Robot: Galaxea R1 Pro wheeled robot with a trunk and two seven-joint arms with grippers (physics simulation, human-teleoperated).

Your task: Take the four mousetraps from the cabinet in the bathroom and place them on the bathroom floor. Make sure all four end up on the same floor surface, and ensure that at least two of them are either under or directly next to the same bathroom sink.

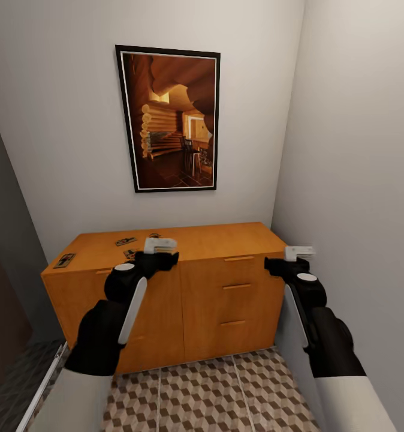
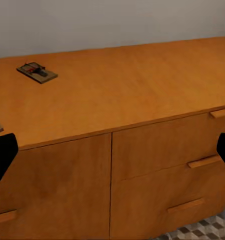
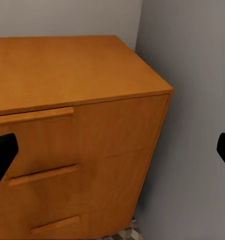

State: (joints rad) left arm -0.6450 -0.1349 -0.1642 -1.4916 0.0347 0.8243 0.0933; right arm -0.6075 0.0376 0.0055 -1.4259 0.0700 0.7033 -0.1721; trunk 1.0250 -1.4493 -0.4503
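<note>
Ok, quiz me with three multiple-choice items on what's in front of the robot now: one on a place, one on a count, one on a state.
1. Where do the mousetraps lie?
A. on top of the cabinet
B. on the tiled floor
C. inside an open drawer

2. How many bar handles run down the cabinet's right-hand column?
A. one
B. three
C. five

3. How do the left gripper and right gripper stand?
A. both shut on a trap
B. left holding a handle
C. both open and empty

Answers: 1 A, the traps sit on the top's left part. 2 B, three handles are stacked there. 3 C, both wrist views show the jaws wide apart with nothing between them.
</note>
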